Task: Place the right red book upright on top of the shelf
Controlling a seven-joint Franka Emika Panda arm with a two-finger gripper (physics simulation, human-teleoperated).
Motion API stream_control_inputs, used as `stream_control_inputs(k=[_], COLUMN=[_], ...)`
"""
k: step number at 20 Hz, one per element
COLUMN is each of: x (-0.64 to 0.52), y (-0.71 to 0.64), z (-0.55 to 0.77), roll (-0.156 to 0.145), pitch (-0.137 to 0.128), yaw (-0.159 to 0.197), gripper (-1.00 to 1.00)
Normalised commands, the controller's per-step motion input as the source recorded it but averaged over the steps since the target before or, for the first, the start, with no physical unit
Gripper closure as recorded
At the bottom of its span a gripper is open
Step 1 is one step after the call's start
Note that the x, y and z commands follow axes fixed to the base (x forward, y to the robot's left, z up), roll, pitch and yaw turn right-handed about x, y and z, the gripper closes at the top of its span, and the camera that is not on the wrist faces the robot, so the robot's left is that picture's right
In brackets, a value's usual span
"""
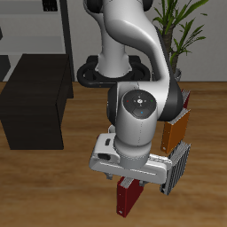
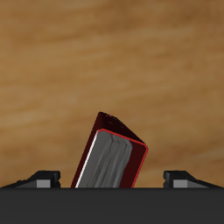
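**Gripper poised over the dark red book**

The right red book (image 2: 112, 159) sits directly beneath the gripper (image 2: 112, 179), between the two fingertips (image 2: 45, 179) and tilted rather than square to them. In the exterior view the right red book (image 1: 127, 197) shows just below the gripper (image 1: 133, 173), near the table's front edge. The fingers are spread wide, each tip clear of the covers, so nothing is held yet. An orange book (image 1: 175, 130) stands just behind the gripper, close to its body. The shelf (image 1: 35, 97) lies well away from the gripper, farther back across the wooden table (image 1: 53, 186).

The step in hand looks like the approach before the grasp. To do it well, the wrist should probably turn until the fingers face the book's two covers, then descend centred so both pads meet flat board together. A skewed pinch could twist the book and spoil an upright placing.

No brand, label or writing can be read on any cover.
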Motion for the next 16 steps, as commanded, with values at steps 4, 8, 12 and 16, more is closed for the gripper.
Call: stream_control_inputs(k=[4,8,12,16], x=[-0.02,-0.07,-0.15,-0.24], y=[-0.03,0.03,0.05,0.03], z=[-0.09,0.07,0.47,0.70], roll=[0.009,0.032,0.015,0.014], pitch=[0.017,0.025,-0.052,-0.072], yaw=[-0.016,-0.007,0.011,0.024], gripper=[1.00,1.00,1.00,1.00])
